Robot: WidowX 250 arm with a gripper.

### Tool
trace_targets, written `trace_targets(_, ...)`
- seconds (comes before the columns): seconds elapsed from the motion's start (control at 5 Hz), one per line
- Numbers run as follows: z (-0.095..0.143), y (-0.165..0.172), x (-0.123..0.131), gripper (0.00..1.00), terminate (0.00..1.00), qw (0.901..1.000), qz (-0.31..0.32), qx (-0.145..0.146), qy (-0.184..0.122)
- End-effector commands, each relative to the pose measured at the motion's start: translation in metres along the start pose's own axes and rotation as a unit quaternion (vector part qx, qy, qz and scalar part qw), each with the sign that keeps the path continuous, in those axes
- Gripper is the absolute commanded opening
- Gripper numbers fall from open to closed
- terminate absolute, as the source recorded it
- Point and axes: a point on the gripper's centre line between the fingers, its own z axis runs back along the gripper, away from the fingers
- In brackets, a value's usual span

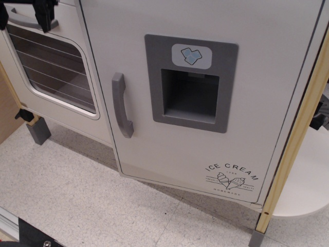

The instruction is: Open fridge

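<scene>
A speckled grey floor is seen below the tall white fridge door, set ajar; its vertical grey handle is unheld. The black hand is barely visible, its opening indeterminable.

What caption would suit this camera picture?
White toy fridge with grey handle, gripper at top left.

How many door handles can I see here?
2: a vertical grey handle on the fridge door, and a horizontal one atop the oven door, partly hidden.
</scene>
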Motion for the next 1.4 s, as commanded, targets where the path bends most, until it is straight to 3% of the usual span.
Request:
trace_targets(0.0,0.016,0.002,0.03,1.0,0.0,0.9954,0.094,0.012,0.014)
trace_targets(0.2,0.014,-0.009,0.039,1.0,0.0,0.9935,0.108,-0.003,0.034)
trace_targets(0.4,0.014,-0.023,0.043,1.0,0.0,0.9903,0.116,-0.041,0.064)
trace_targets(0.6,0.017,-0.038,0.032,1.0,0.0,0.9925,0.085,-0.063,0.06)
trace_targets(1.0,0.027,-0.036,-0.004,1.0,0.0,0.9953,-0.001,-0.078,0.056)
trace_targets(1.2,0.035,-0.035,-0.028,1.0,0.0,0.9937,-0.06,-0.087,0.038)
